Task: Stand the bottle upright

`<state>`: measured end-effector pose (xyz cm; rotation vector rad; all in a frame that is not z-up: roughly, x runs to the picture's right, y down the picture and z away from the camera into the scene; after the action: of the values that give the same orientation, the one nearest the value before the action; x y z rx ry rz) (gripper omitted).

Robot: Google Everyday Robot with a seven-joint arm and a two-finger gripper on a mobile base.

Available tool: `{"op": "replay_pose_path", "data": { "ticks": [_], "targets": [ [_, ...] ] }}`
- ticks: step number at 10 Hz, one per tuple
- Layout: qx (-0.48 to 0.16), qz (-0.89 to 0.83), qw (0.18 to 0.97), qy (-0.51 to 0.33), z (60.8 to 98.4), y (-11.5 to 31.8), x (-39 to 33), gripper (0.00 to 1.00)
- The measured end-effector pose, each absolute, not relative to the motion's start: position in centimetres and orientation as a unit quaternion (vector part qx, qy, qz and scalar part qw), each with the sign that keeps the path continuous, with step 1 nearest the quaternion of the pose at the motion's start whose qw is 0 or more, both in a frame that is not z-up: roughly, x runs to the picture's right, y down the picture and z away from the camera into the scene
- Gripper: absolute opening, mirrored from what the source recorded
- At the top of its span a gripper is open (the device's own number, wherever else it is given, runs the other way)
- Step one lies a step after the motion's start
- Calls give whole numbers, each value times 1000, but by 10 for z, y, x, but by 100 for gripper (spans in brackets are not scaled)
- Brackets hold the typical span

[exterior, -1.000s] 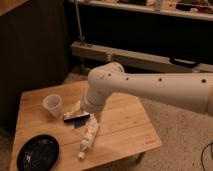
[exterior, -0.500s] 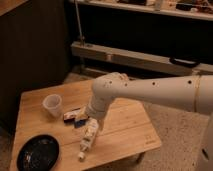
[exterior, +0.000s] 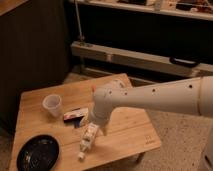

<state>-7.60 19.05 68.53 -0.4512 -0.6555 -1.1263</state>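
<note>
Camera view looks down on a light wooden rectangular table [exterior: 135, 137]. A thick white robot arm [exterior: 160, 97] reaches in from the right and bends down over the middle of the table. A round black plate [exterior: 37, 152] sits at the near left corner. A translucent plastic cup [exterior: 52, 105] stands upright farther back on the left.

The slender whitish plastic bottle [exterior: 87, 142] lies on its side near the front edge, right of the plate, with its small white cap pointing to the near left. The two-finger gripper [exterior: 95, 128] hangs directly over the bottle's far end, its jaws spread wide and holding nothing. Whether it touches the bottle cannot be told. A small flat red-and-white packet [exterior: 75, 115] lies just left of the gripper, between cup and bottle.
</note>
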Motion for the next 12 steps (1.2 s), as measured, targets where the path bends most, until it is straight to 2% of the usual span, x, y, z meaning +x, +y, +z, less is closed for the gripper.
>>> {"op": "replay_pose_path", "data": {
  "ticks": [2,7,12],
  "targets": [
    [-219,-537,765,-279,682,209,-99,75],
    [-256,-537,763,-254,713,238,-104,75],
    [-239,-514,778,-269,725,248,-104,75]
  ]
}}
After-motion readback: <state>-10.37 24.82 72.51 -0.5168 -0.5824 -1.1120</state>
